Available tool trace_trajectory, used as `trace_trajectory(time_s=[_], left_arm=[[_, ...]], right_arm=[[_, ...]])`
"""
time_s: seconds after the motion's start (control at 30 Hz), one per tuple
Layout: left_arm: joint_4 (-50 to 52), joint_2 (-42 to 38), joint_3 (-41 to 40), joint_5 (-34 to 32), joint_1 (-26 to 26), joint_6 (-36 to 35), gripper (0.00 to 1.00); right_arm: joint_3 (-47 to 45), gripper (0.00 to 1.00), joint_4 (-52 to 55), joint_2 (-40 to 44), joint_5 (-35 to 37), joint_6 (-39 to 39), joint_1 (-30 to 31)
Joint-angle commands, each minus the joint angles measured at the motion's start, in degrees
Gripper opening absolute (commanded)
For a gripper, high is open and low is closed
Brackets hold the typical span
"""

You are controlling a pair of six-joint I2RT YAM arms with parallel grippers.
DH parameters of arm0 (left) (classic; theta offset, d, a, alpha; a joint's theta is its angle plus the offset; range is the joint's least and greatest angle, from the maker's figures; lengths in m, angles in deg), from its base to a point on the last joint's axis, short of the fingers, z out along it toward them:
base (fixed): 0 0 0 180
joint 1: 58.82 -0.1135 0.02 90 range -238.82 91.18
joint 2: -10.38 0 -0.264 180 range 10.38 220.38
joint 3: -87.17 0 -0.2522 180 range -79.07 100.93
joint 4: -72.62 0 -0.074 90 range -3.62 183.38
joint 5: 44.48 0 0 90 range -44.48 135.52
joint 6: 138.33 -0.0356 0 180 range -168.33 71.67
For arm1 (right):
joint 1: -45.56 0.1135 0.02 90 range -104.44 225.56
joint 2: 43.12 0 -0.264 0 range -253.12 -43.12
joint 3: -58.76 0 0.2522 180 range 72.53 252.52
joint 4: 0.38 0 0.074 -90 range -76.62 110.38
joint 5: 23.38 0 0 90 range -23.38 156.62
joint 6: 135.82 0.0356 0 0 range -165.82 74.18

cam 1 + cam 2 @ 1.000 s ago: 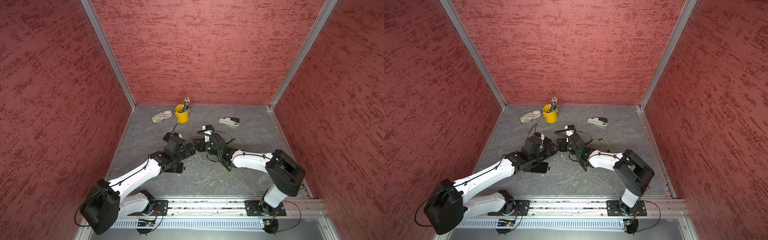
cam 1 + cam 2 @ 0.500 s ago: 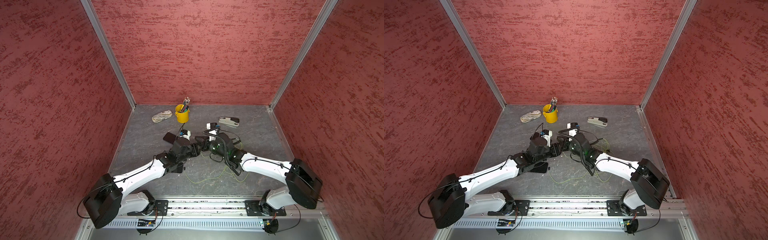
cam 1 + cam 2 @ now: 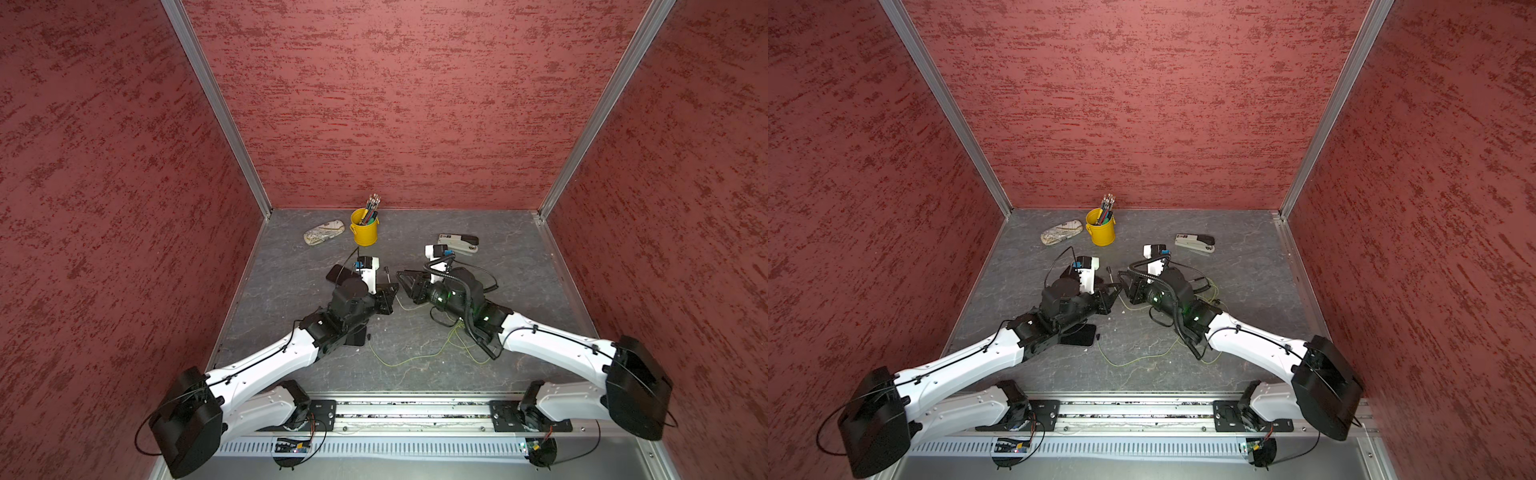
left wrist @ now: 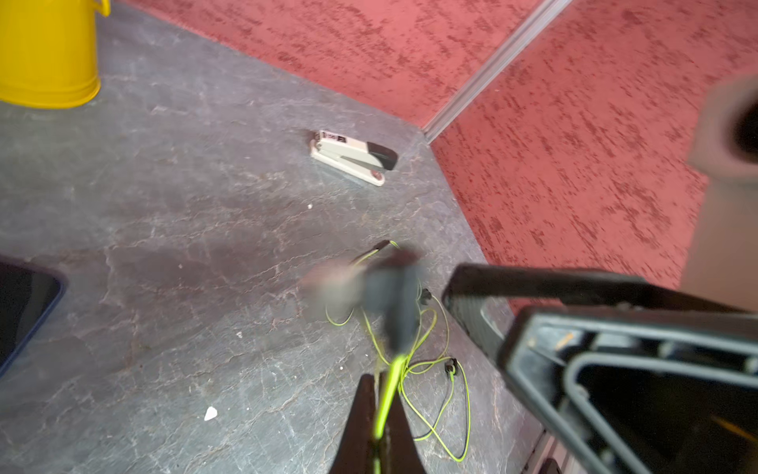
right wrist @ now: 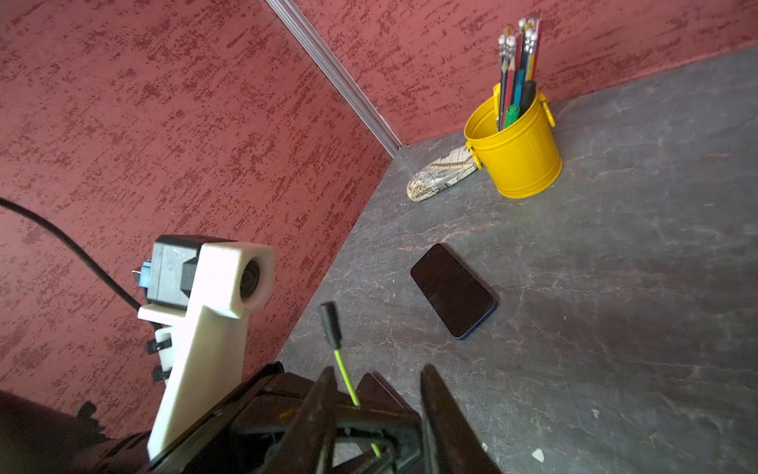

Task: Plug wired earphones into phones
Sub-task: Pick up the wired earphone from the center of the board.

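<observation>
Above the grey marbled tabletop (image 5: pixel 615 328), the left gripper (image 4: pixel 377 385) pinches a thin lime-green earphone cable (image 4: pixel 386 394) below its black plug (image 5: pixel 330 322). The right gripper (image 5: pixel 379 406) is part-open and empty. A flat black phone (image 5: pixel 453 289) lies near. The unsupported plug may wobble and miss the socket.

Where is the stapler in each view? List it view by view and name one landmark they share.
Top view: stapler lies near the back wall, right of the yellow bucket.
Top view: stapler near the back wall, right of the bucket.
Left wrist: stapler toward the wall corner, beyond the green cable.
Right wrist: not in it.
Shared landmark: the yellow bucket, seen in all four views.
</observation>
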Motion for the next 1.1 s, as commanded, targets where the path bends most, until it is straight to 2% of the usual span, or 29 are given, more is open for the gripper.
trace_trajectory(time_s=[0.0, 0.17, 0.3, 0.43, 0.6, 0.87, 1.07], left_arm=[[-2.0, -1.8, 0.1, 4.3, 0.0, -7.2, 0.00], [-0.2, -3.1, 1.3, 8.9, 0.7, -12.9, 0.00], [3.3, -3.8, 2.8, 8.6, 2.1, -17.1, 0.00], [3.7, -4.0, 2.7, 8.6, 2.3, -17.7, 0.00], [3.3, -4.1, 2.4, 8.6, 2.3, -17.6, 0.00], [3.8, -4.2, 2.2, 9.5, 2.3, -17.7, 0.00], [4.0, -3.1, 2.4, 10.2, 2.8, -17.7, 0.00]], right_arm=[[-0.2, 0.39, 1.2, 3.3, -2.5, -2.5, 0.3], [3.1, 0.40, 7.8, 4.5, -2.8, -3.2, 0.3], [5.1, 0.40, 10.7, 4.7, -4.6, -2.6, 0.7], [5.6, 0.39, 11.7, 5.5, -2.3, -4.6, 2.5], [5.3, 0.33, 12.7, 6.4, -0.6, -5.7, 2.8], [3.0, 0.32, 11.8, 11.2, 1.2, -8.3, 2.9], [5.7, 0.25, 15.7, 9.7, 1.8, -10.2, 3.0]])
